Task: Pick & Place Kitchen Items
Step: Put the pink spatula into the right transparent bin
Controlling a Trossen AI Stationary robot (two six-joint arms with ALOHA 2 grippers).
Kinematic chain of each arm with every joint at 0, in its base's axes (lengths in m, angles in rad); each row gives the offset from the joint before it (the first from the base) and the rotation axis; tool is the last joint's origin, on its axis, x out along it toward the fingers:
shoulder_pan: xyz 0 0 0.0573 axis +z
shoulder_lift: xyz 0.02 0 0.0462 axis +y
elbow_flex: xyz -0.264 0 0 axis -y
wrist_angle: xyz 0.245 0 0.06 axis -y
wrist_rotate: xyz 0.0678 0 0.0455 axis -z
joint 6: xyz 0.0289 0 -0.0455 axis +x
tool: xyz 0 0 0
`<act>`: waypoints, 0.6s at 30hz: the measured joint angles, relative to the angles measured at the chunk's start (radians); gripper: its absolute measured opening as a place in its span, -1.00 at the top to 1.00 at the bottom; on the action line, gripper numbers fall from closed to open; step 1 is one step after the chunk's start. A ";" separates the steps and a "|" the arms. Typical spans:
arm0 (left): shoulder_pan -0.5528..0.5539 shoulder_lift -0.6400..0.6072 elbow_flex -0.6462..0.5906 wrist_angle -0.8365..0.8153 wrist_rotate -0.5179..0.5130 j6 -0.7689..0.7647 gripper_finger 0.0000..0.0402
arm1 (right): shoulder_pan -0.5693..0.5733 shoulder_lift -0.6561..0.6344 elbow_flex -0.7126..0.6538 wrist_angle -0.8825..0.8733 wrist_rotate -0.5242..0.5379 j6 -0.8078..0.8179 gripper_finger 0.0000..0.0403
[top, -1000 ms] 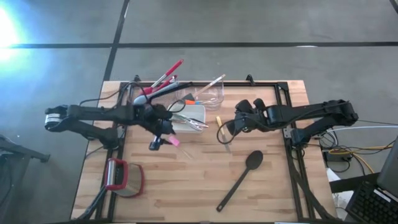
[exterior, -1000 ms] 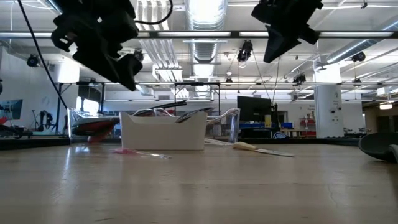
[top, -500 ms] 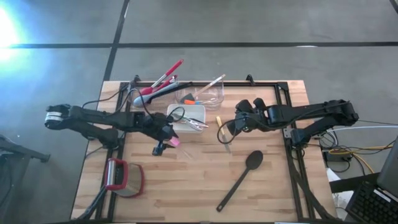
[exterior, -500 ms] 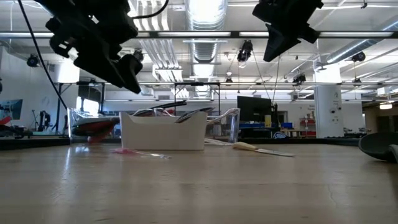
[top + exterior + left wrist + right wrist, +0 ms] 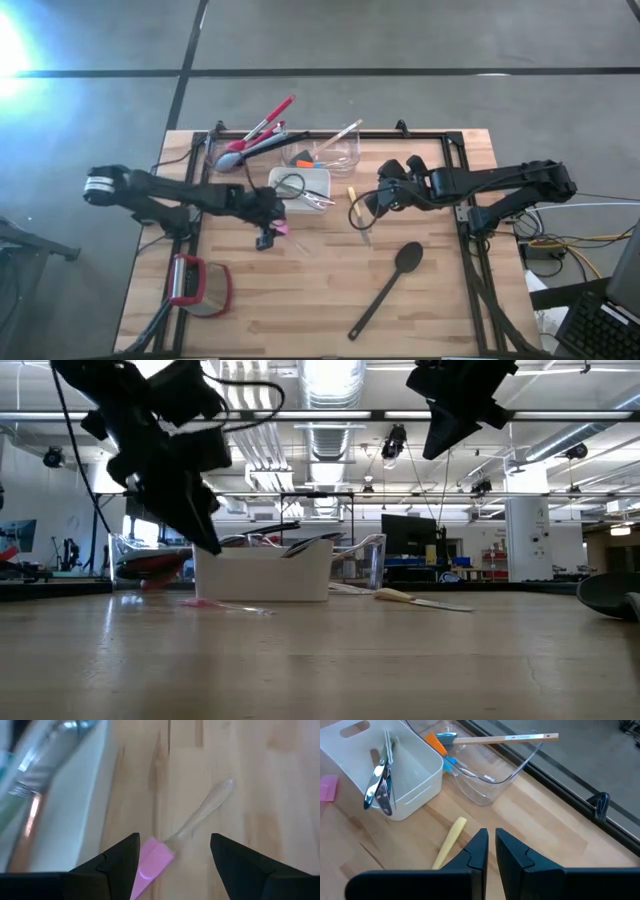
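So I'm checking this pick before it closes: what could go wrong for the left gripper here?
The open left gripper straddles the small spatula with the pink head and clear handle, which lies flat on the wooden table; the fingers may scrape wood or slip off. The white rectangular dish sits close beside, so one finger could nudge it.

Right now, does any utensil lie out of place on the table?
Yes. A pink spatula with a clear handle lies loose on the wood beside the white dish, directly under the open left gripper.
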 joint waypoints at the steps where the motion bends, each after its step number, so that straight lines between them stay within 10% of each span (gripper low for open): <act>1: -0.002 0.027 0.000 0.007 0.000 0.011 -0.23 | -0.001 0.000 0.000 0.001 0.000 0.000 0.86; 18: -0.008 0.251 0.066 -0.046 -0.113 0.035 -0.23 | -0.002 0.000 0.000 -0.002 0.000 -0.003 0.86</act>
